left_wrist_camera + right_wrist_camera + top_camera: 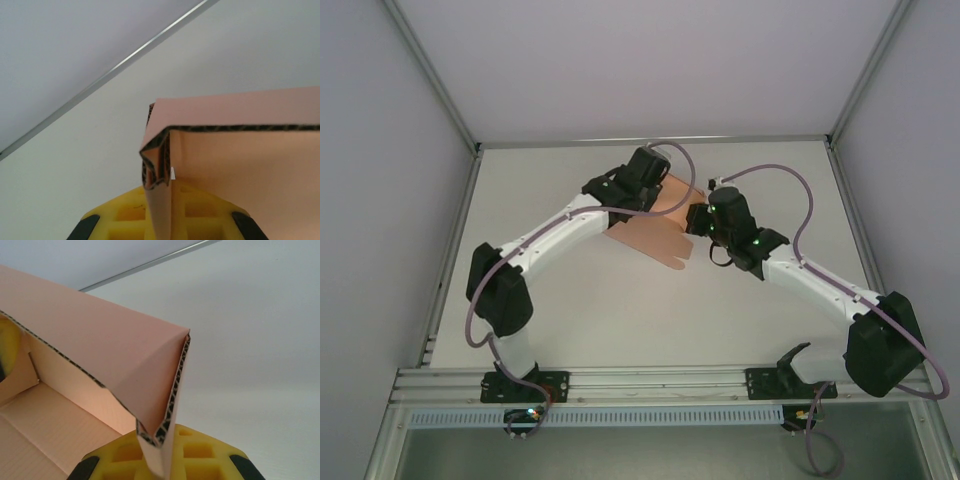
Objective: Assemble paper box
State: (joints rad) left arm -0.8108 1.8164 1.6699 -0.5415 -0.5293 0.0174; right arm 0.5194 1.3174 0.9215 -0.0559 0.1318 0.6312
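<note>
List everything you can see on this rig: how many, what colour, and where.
box: one, salmon pink, part-folded, centre, between the grippers
table: one, off-white, beneath the arms
walls: three, pale grey, left, back and right
rail: one, silver, near edge
cables: two, purple, one along each arm
arms: two, white and black, bases at the near edge
left gripper: one, yellow pads, shut on a box wall
right gripper: one, yellow pads, shut on a box wall

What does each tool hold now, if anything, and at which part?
Both hold the paper box. The left tool pinches a folded-over side wall near its corner; the right tool also pinches a folded-over wall near a corner.
</note>
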